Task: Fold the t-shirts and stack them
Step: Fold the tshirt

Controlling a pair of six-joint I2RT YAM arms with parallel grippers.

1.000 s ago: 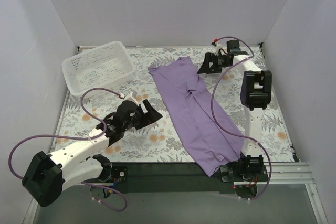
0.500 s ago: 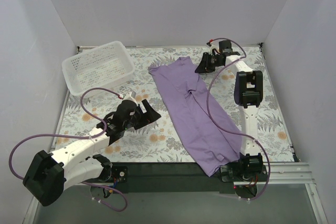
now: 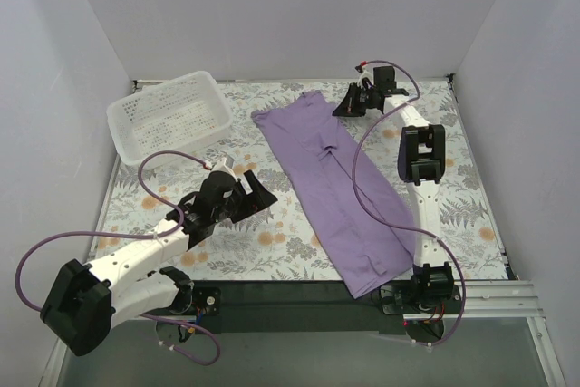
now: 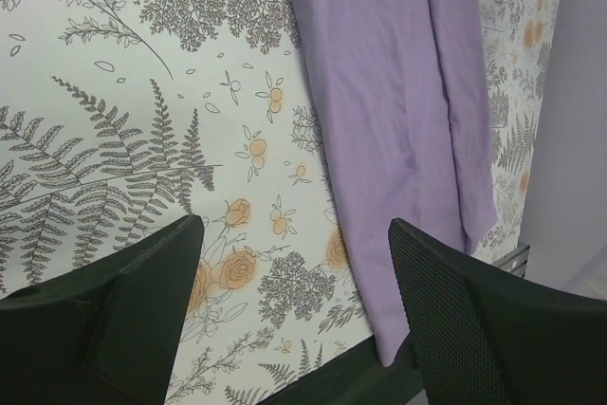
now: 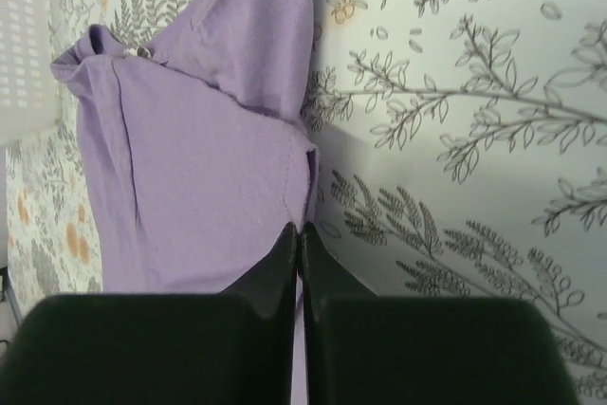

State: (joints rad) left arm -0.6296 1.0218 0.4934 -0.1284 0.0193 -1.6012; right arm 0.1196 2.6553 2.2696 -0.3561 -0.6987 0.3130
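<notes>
Floral table (image 3: 462,197): right arm (image 3: 421,156) stretched to far edge, right claw (image 3: 347,104) pinched shut on purple t-shirt (image 3: 331,178); left arm (image 3: 136,265) low, left claw (image 3: 265,198) open.

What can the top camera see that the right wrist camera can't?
Only the top camera shows the left arm with its open left pincer, and the whole shirt from end to end. Only the right wrist camera shows, close up, the right pincer shut, pinching the shirt's edge. Both show the shirt, the flowery cloth and at least a bit of the basket.
</notes>
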